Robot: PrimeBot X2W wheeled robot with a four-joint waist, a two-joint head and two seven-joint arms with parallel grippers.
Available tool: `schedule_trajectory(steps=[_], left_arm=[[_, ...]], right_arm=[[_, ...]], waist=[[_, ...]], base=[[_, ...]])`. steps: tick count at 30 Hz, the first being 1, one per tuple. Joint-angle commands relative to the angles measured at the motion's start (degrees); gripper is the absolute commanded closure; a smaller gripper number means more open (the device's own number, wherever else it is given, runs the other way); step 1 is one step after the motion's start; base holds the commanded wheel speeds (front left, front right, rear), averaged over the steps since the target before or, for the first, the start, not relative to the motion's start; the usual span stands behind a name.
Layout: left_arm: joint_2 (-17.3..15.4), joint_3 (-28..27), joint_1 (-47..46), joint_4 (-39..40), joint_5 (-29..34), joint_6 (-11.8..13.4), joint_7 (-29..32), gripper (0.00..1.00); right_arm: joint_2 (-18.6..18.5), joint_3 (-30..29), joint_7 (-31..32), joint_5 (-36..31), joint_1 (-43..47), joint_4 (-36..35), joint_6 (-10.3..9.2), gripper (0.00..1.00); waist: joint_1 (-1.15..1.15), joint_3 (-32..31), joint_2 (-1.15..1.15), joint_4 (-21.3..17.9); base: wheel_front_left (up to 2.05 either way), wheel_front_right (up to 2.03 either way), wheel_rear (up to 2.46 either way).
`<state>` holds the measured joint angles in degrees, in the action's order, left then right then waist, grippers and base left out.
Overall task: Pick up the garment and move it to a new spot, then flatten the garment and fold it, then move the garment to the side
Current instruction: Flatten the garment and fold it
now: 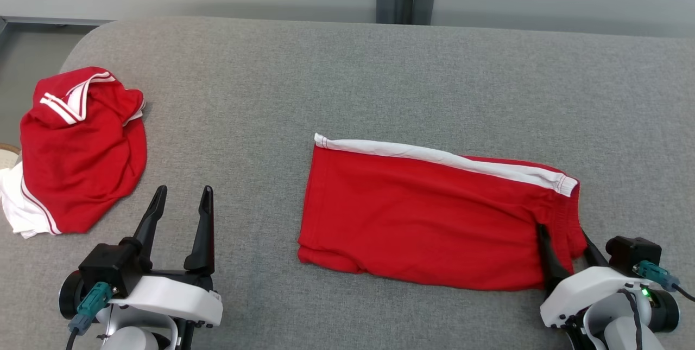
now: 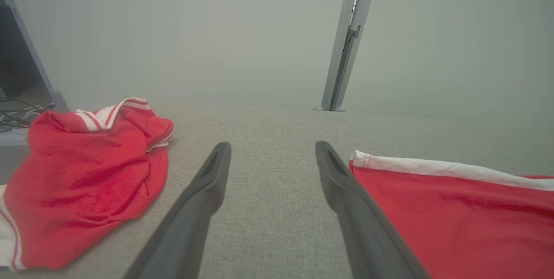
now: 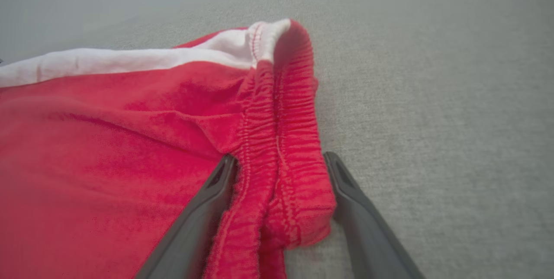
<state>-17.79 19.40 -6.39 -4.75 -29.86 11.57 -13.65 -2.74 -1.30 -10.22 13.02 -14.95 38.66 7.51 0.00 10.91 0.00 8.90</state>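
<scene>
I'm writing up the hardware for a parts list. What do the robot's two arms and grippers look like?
The left gripper and right gripper each have two long, tapering dark grey fingers on a glossy white wrist housing. A black block sits beside each, with a teal cable plug. A small green light glows on the right wrist.

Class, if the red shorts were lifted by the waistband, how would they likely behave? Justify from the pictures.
Probably floppy: the shorts lie flat with soft wrinkles, so they'd drape when lifted. Likely light: thin cloth. The bunched, ridged waistband inside the open right gripper should hold without slipping.
</scene>
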Motion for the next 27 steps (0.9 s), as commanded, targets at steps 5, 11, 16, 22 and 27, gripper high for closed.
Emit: schedule_trajectory(steps=[5, 11, 16, 22, 27], left_arm=[[-0.24, -0.10, -1.47, -0.45, 0.39, -0.41, -0.40, 0.00], [-0.53, -0.27, -1.44, -0.35, 0.49, -0.12, -0.50, 0.00], [-0.81, -0.28, -1.09, 0.07, 0.35, 0.01, -0.42, 0.00], [-1.17, 0.12, -1.02, 0.49, 0.41, 0.04, 0.00, 0.00], [-1.56, 0.45, -1.44, 0.86, 0.53, 0.02, 0.48, 0.00]], right_arm=[[-0.10, 3.35, -1.21, 4.57, -1.23, 4.37, -0.03, 1.00], [-0.67, 1.18, -4.21, 6.05, -1.45, 4.94, -0.17, 1.00], [-1.04, -4.58, -4.90, 3.24, 0.21, 3.15, -0.17, 1.00], [-0.65, -5.72, -4.60, 0.87, -0.36, 0.05, -0.08, 1.00], [-0.18, 3.61, -1.97, 4.39, -0.53, -8.15, -0.03, 1.00]], waist=[[0.00, 0.40, 0.00, -0.66], [0.00, 0.26, 0.00, -1.97], [0.00, 0.02, 0.00, -3.76], [0.00, -0.29, 0.00, -6.03], [0.00, -0.50, 0.00, -7.12]], base=[[0.00, 0.00, 0.00], [0.00, 0.00, 0.00], [0.00, 0.00, 0.00], [0.00, 0.00, 0.00], [0.00, 0.00, 0.00]])
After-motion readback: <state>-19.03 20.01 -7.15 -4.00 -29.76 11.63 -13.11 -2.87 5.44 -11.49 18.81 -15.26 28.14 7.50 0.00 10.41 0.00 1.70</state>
